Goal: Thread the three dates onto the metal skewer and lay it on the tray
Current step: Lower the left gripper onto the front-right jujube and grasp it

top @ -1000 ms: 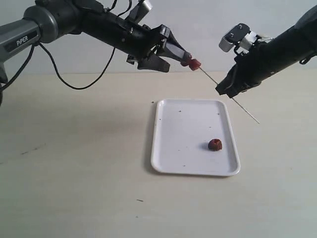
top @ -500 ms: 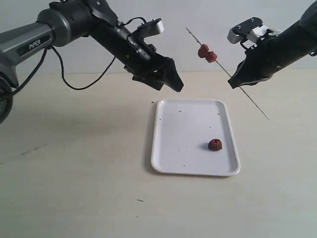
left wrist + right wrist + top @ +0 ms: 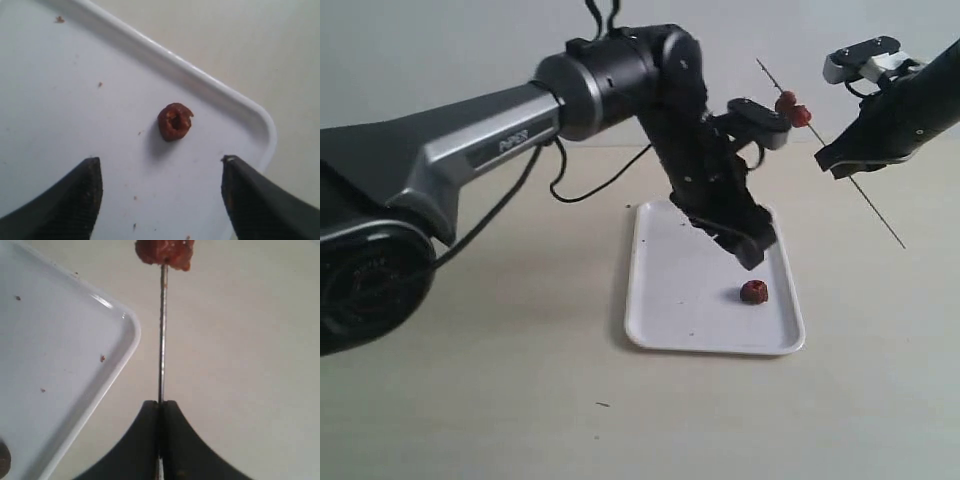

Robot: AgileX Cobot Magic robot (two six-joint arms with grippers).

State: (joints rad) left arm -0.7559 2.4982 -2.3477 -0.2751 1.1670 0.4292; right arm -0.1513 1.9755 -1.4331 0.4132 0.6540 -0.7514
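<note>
One loose date (image 3: 754,292) (image 3: 174,121) lies on the white tray (image 3: 670,300) (image 3: 60,90) (image 3: 50,340) near its right rim. Just above and left of it hangs my left gripper (image 3: 752,252) (image 3: 160,172), open and empty, its fingers (image 3: 75,195) straddling bare tray short of the date. High at the right, my right gripper (image 3: 832,165) (image 3: 161,405) is shut on the metal skewer (image 3: 865,200) (image 3: 161,330), which slants through the air. Two dates (image 3: 794,108) (image 3: 164,252) sit threaded near its upper end.
The tray rests on a pale tabletop (image 3: 470,350). Small dark crumbs (image 3: 100,84) dot the tray floor. The left arm's thick black body (image 3: 620,80) reaches across the middle above the tray.
My left arm swung right and down from beside the skewer to just over the tray's date, open. The right gripper carried the skewer with two dates further right and up.
</note>
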